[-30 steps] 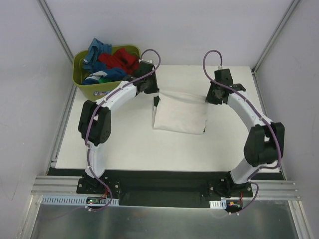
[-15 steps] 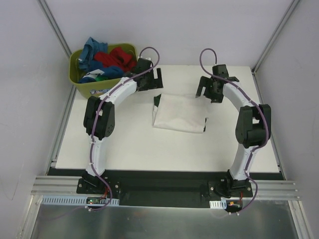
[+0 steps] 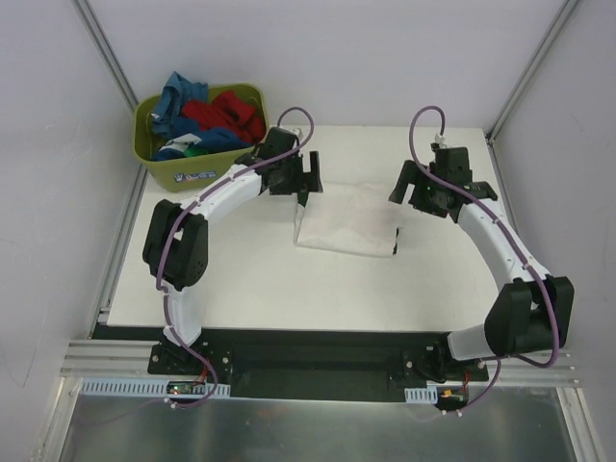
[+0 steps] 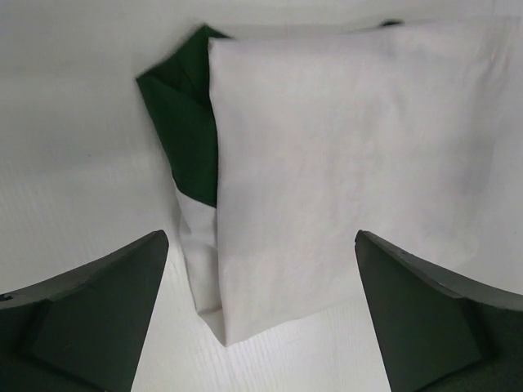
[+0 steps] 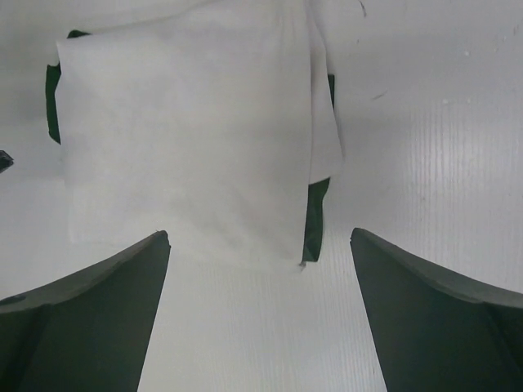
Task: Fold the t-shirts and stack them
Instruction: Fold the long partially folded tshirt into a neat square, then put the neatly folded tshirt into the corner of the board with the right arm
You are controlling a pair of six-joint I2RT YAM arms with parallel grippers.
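A cream t-shirt [image 3: 348, 221] lies folded into a flat rectangle mid-table, with dark green sleeve cloth [image 4: 184, 122] poking out along its edge. My left gripper [image 3: 306, 179] hovers open over the fold's far left corner and holds nothing. The right gripper [image 3: 410, 184] hovers open just off the far right corner, also holding nothing. In the left wrist view the folded t-shirt [image 4: 343, 163] lies beyond the open left gripper [image 4: 261, 245]. In the right wrist view the fold [image 5: 188, 139] and a green strip [image 5: 315, 220] lie ahead of the open right gripper [image 5: 260, 241].
An olive-green tub [image 3: 195, 173] stands at the far left corner, holding crumpled blue [image 3: 178, 96] and red [image 3: 229, 114] t-shirts. White table [image 3: 289, 289] stretches in front of the fold. Frame posts and walls close in the sides.
Both grippers have opened and let go of the cream t-shirt's far edge. They have lifted off it, and the shirt now lies flat.
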